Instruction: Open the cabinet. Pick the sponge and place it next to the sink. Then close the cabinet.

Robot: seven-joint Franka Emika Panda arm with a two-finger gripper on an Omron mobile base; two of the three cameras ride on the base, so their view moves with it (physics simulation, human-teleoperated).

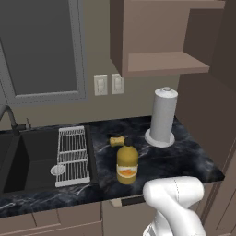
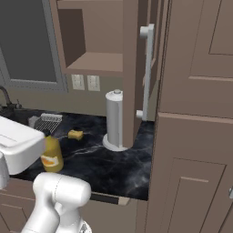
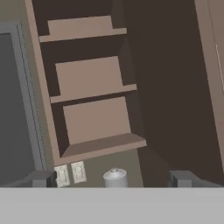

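Fingertips (image 3: 41,178) of the gripper (image 3: 111,179) stood spread wide, gripping nothing, aimed up at the open cabinet (image 3: 94,87). Nearest on the dark counter (image 1: 184,156) stood a yellow-orange bottle (image 1: 126,164); just behind it lay the sponge (image 1: 116,141), right of the sink (image 1: 32,156). Farther back rose a paper towel roll (image 1: 163,115), under the cabinet's bare shelves.

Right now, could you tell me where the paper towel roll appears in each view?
Left base view: paper towel roll right of centre, below the open cabinet.
Right base view: centre, beside the cabinet door.
Hand view: its top, bottom centre.
Shared landmark: wall outlets.
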